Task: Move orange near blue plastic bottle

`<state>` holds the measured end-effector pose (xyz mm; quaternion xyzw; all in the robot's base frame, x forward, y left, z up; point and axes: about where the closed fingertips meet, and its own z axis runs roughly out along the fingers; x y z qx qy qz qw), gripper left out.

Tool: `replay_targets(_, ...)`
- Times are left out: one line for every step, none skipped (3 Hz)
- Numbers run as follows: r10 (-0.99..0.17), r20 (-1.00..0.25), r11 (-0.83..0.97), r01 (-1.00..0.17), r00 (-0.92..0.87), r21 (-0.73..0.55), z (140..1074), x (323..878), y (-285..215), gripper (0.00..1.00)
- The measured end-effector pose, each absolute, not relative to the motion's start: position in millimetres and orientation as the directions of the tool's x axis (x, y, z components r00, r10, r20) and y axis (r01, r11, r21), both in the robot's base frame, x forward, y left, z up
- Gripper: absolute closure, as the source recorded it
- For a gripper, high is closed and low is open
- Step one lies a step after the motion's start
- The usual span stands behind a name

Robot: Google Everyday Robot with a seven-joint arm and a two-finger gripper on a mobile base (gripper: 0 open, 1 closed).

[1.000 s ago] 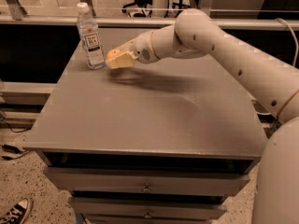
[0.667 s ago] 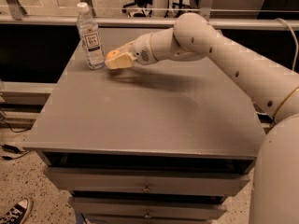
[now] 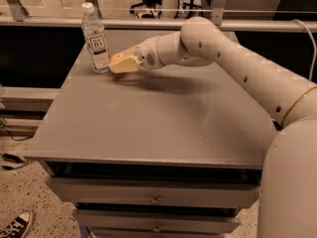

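The gripper is letting go of the round orange on the flat grey table, with the clear blue plastic bottle just beside at nine o'clock.

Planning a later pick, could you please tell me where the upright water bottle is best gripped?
Grip the bottle across its straight labelled middle, level, from the table's near side: it stands upright, and its neck narrows. The tool, opening to let go of the orange, is beside it.
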<state>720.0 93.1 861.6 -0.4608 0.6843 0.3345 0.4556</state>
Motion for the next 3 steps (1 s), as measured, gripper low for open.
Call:
replay_targets(-0.322,-0.932,0.350,-0.936,-0.169,0.049,858.2,720.3,94.3,0.51)
replay_targets(-0.320,-0.932,0.346,-0.937,-0.173,0.055,856.6,720.0,95.4,0.28)
replay_targets(-0.318,-0.931,0.335,-0.940,-0.182,0.070,853.2,717.6,98.0,0.00)
